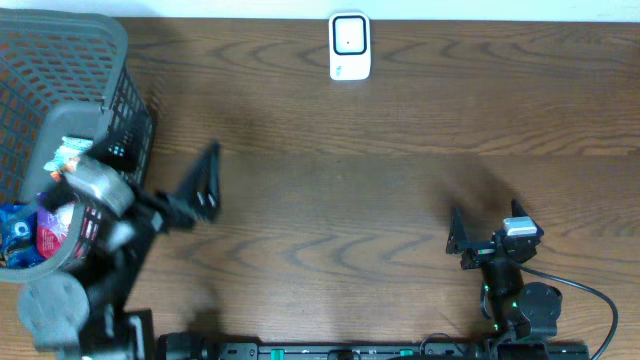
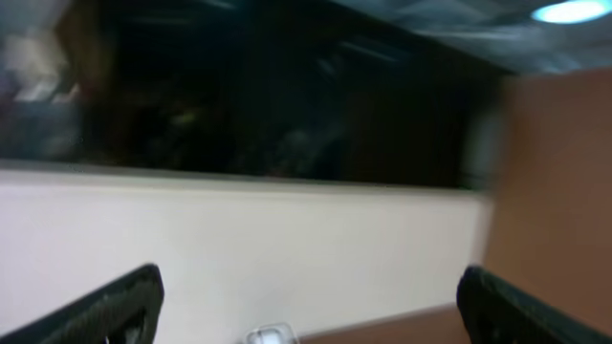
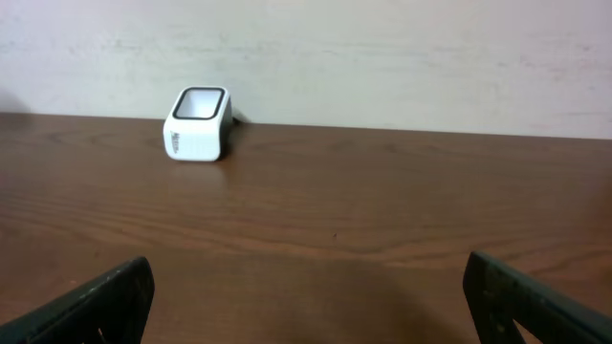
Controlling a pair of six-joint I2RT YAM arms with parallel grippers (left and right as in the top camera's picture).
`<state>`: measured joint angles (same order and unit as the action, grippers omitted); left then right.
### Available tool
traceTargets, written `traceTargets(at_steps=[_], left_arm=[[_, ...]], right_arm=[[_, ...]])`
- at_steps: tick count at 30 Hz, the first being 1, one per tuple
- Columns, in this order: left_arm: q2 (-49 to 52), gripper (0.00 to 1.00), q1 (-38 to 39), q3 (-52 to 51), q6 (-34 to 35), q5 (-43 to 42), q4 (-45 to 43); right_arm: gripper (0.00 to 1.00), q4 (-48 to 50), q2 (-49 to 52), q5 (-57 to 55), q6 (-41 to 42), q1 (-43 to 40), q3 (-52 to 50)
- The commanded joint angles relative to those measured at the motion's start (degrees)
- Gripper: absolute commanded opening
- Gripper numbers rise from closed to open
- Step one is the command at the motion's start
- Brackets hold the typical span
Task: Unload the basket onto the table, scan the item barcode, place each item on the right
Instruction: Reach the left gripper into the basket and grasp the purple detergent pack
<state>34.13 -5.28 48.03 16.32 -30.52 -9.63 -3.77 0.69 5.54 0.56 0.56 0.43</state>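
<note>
White plastic, small and box-shaped, the barcode scanner point(image 1: 349, 45) stands at the top centre of the overhead frame, against the far edge of the table. Its long axis runs up and down the frame, and its pale, dark-rimmed window faces upward; in the right wrist view the scanner point(image 3: 199, 125) sits at upper left. The colourful packets point(image 1: 40, 228) lie inside the grey plastic mesh basket point(image 1: 70, 80) at the left edge, too blurred to tell which way they point. The left gripper point(image 1: 208, 180), itself blurred, hangs just right of the basket with its dark fingers spread wide and nothing between them. The right gripper point(image 1: 458, 238), at lower right, is also fully spread and holds nothing, well apart from the scanner. The dark brown wood-grain table point(image 1: 350, 170) is bordered by a pale off-white wall point(image 3: 382, 57). The left wrist view is smeared, showing pale wall under a dark band.
</note>
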Motion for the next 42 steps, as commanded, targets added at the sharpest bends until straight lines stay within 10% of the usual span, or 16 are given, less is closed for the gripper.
traceTargets(at_steps=[1,13,20,31,42], left_arm=[[11.7,0.98,-4.0,14.3,-4.4,12.3,9.0],[61.0,0.98,-25.5,78.5,-6.4,15.6,68.1],[68.0,0.98,-29.9,77.7,-3.3,18.6,79.1],[77.8,0.98,-29.9,77.3,25.0,44.8,98.8],[81.4,0.98,-29.7,62.4,26.2,44.7,92.5]], right_arm=[[0.99,-0.2,-0.3,-0.1,-0.8,0.7,-0.1],[0.99,-0.2,-0.3,-0.1,-0.8,0.7,-0.1],[0.99,-0.2,-0.3,-0.1,-0.8,0.7,-0.1],[0.99,-0.2,-0.3,-0.1,-0.8,0.7,-0.1],[0.99,-0.2,-0.3,-0.1,-0.8,0.7,0.0]])
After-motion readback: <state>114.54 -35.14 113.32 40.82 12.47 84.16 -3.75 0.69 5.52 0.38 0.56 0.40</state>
